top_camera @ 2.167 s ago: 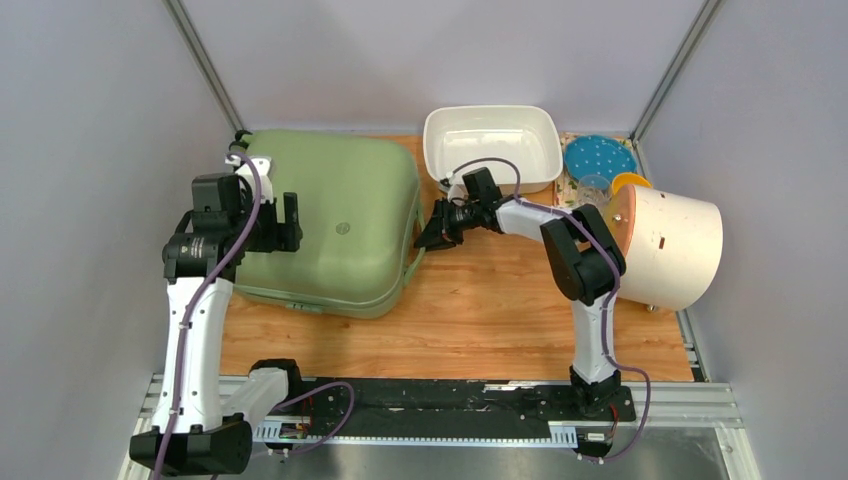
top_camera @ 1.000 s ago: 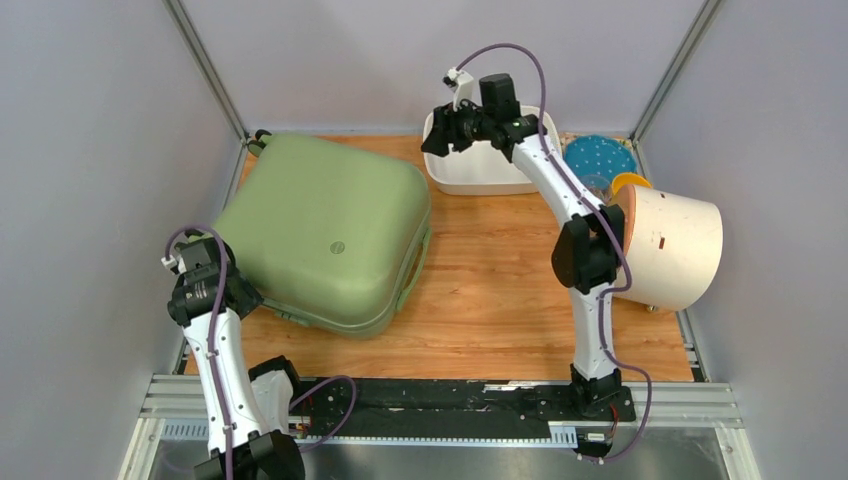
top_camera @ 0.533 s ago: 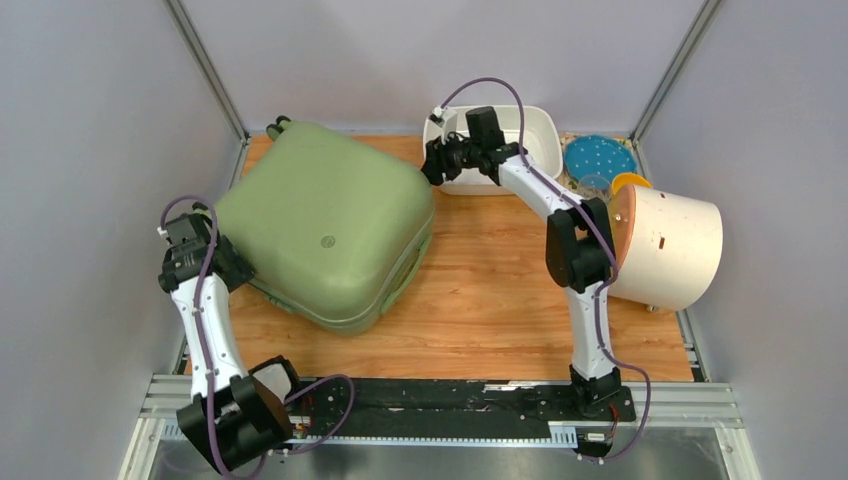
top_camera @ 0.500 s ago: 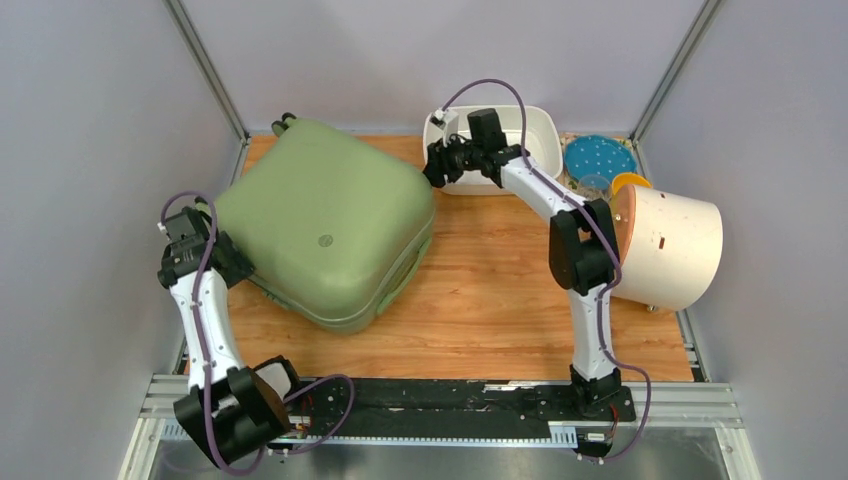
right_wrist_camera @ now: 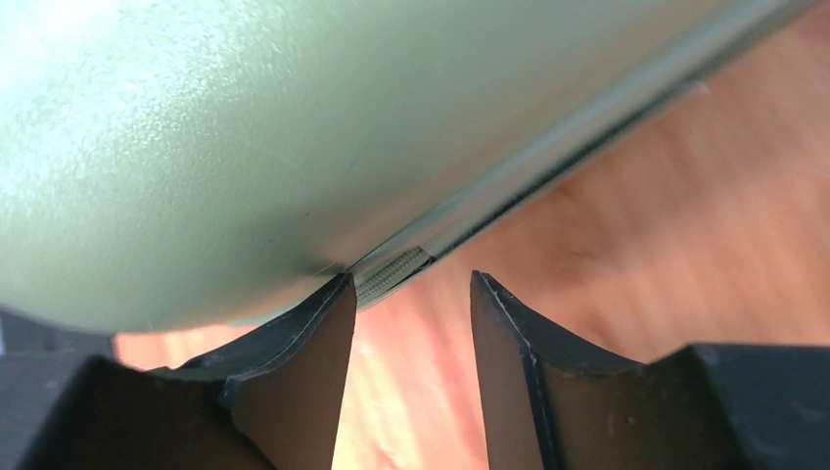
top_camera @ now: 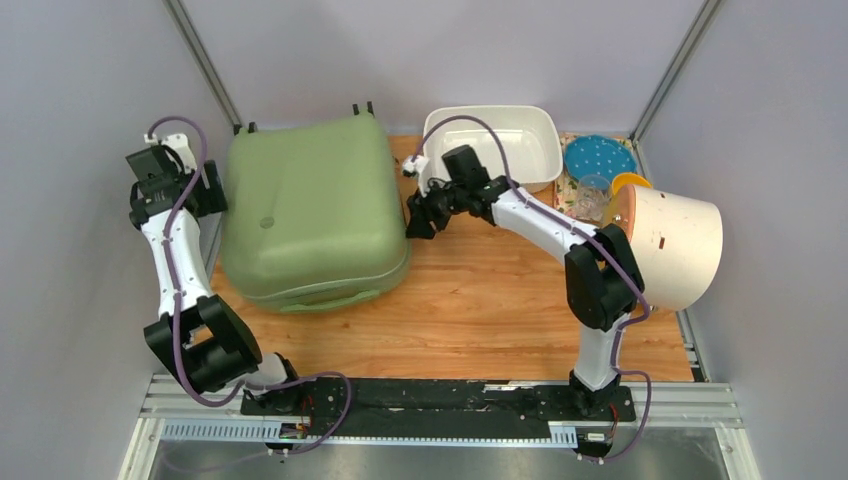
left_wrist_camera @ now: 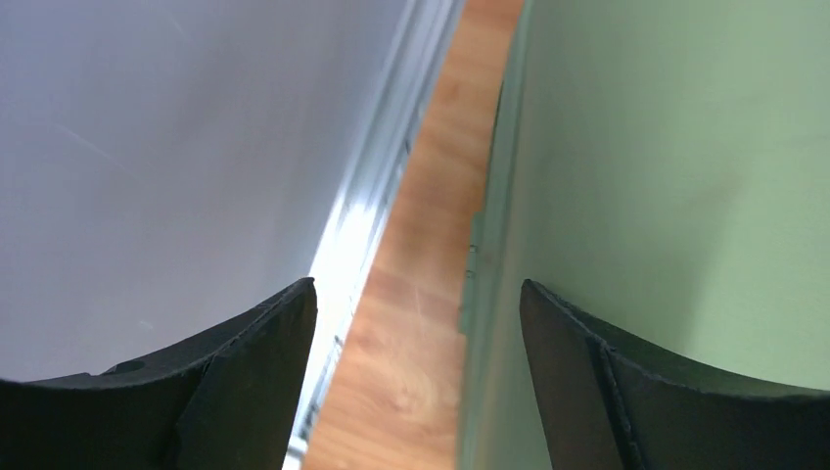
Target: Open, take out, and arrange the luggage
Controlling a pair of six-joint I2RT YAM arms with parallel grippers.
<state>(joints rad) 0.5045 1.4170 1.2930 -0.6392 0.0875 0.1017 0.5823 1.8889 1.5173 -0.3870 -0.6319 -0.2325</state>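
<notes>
Turned clockwise since half a second ago and now lying square to the wooden table point(top_camera: 480, 300): large sage-green hard-shell suitcase with rounded corners point(top_camera: 300, 215), shut, flat on its broad side, filling the table's 9 o'clock half, small black wheels point(top_camera: 362, 107) at its 12 o'clock edge by the back wall.

Moved as well, from the case's 8 o'clock corner up to its 10 o'clock side: left gripper point(top_camera: 210, 190), close to the grey side wall. From the left wrist, left gripper point(left_wrist_camera: 418, 286) spread wide, nothing between the black fingers point(left_wrist_camera: 245, 372) but a strip of wood and the suitcase point(left_wrist_camera: 685, 176) edge farther off; contact with the green shell not readable.

Dropped from the rim of the white rectangular plastic tub point(top_camera: 540, 140) to the case's 3 o'clock edge: right gripper point(top_camera: 418, 222). From the right wrist, right gripper point(right_wrist_camera: 411, 278) parted about halfway, gap narrow, bare wood showing through, nothing clamped; one fingertip point(right_wrist_camera: 323, 323) just under the suitcase point(right_wrist_camera: 245, 127), beside a woven grey-green zipper end point(right_wrist_camera: 391, 268) on the seam.

Tub at 12 o'clock, apart from the case. At 2 o'clock, blue perforated disc point(top_camera: 598, 157) and clear plastic cup point(top_camera: 594, 193). At 3 o'clock, big cream cylinder with an orange end point(top_camera: 675, 245), lying on its side.
</notes>
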